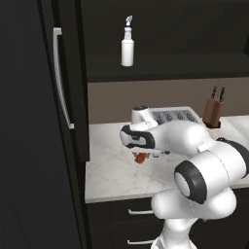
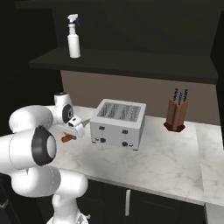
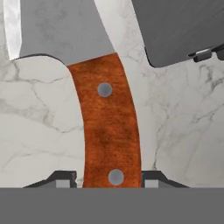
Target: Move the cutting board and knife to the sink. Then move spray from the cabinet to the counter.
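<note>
The knife (image 3: pixel 107 122) lies on the marble counter (image 1: pixel 112 175), its curved orange-red handle pointing toward me and its broad pale blade away. My gripper (image 3: pixel 109 181) is down over the handle's end, a fingertip on each side, not yet shut on it. From the base views the handle (image 1: pixel 141 157) (image 2: pixel 68 138) peeks out under the hand, left of the toaster. The white spray (image 1: pixel 127 46) (image 2: pixel 73 39) stands upright on the dark shelf of the cabinet (image 1: pixel 29 121), high above the counter. The cutting board and the sink are out of view.
A silver toaster (image 2: pixel 119 122) stands close to the right of the hand, its corner (image 3: pixel 183 30) near the blade. A brown knife block (image 2: pixel 176 113) with black-handled knives sits at the back right. The cabinet's long silver handle (image 1: pixel 61 78) is at the left.
</note>
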